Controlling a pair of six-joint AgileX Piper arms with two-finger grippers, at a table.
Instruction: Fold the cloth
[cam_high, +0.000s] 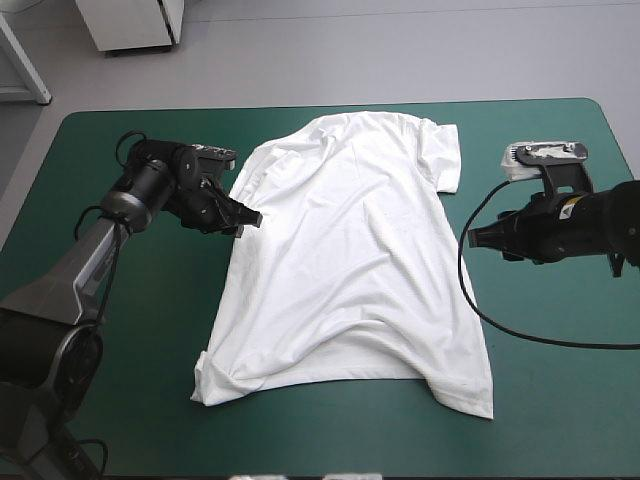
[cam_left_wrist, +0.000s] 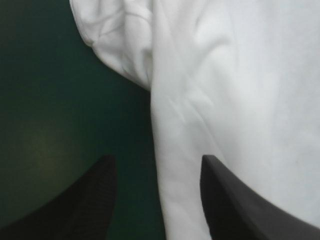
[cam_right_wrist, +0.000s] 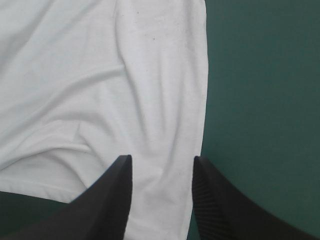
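The T-shirt lies spread flat on the teal-green cover, collar toward the table's far edge, hem rumpled at the near side. The left gripper sits at the T-shirt's left side edge, just below the sleeve. Its black fingers stand wide apart with that edge between them, clamping nothing. The right gripper is beside the T-shirt's right side edge. Its fingers are moderately parted, with that edge showing between them; whether they touch it is unclear.
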